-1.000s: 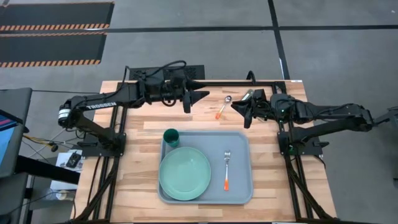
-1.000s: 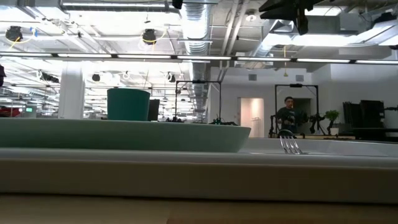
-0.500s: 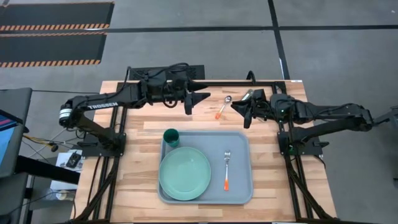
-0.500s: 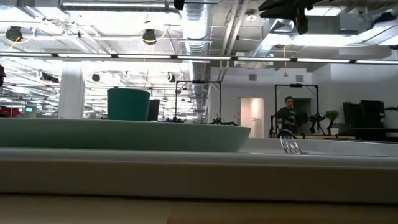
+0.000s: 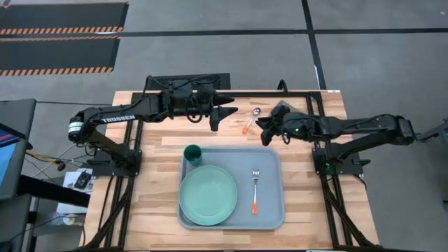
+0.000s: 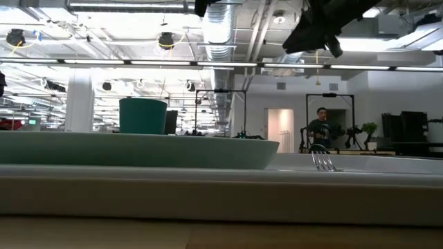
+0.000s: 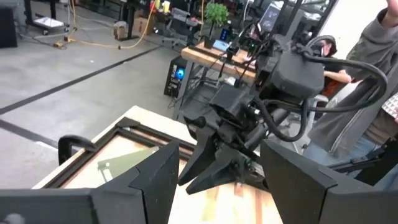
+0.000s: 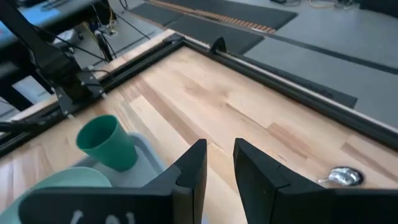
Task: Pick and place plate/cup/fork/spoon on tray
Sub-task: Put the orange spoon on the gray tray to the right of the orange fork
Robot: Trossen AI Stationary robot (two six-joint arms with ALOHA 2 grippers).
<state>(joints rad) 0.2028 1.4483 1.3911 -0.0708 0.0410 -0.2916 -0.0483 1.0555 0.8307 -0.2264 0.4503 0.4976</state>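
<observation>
While the spoon (image 5: 250,120) is lying on the bare wood just beyond the tray's (image 5: 273,155) far rim, the plate (image 5: 208,194), cup (image 5: 193,155) and fork (image 5: 255,190) are sitting inside the tray; plate near the front-left corner, cup touching its far edge, fork apart on the right; the right gripper (image 5: 263,127) is hanging just beside the spoon's orange handle end, above the tray's far rim, fingers (image 8: 190,171) parted by a narrow gap and holding nothing; the left gripper (image 5: 218,116) is waiting past the tray's far rim, left of the spoon, fingers spread wide and empty; the spoon is probably light, stiff, thin and lying flat, the metal bowl likely slippery; best pinching across the orange handle near its middle, closing low against the wood.
</observation>
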